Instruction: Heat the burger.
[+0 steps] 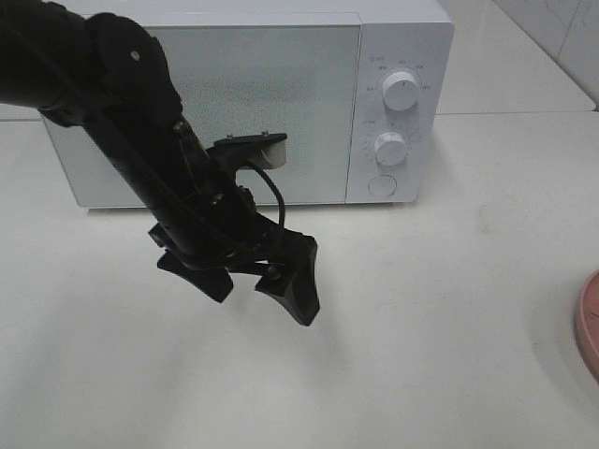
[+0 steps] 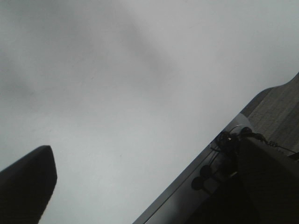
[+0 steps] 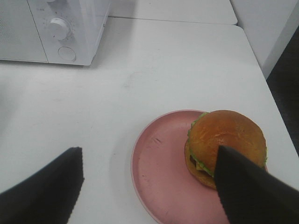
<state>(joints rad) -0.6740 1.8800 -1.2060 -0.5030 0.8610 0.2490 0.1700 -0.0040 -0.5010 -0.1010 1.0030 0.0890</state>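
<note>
The burger (image 3: 226, 135), with a glossy brown bun and a green lettuce frill, sits on the pink plate (image 3: 161, 179) in the right wrist view. My right gripper (image 3: 149, 154) hangs open over the plate, and one dark finger (image 3: 252, 191) overlaps the burger's near side. It holds nothing. In the exterior high view the burger is out of view; only the plate's rim (image 1: 590, 323) shows at the right edge. My left gripper (image 1: 257, 295) stands open and empty above the table, in front of the white microwave (image 1: 215, 103), whose door is shut.
The microwave carries two round knobs (image 1: 401, 91) and a button on its right panel; it also shows in the right wrist view (image 3: 56, 28). The left wrist view shows one dark finger (image 2: 28, 186), bare white table (image 2: 140, 93) and the table's edge with cables.
</note>
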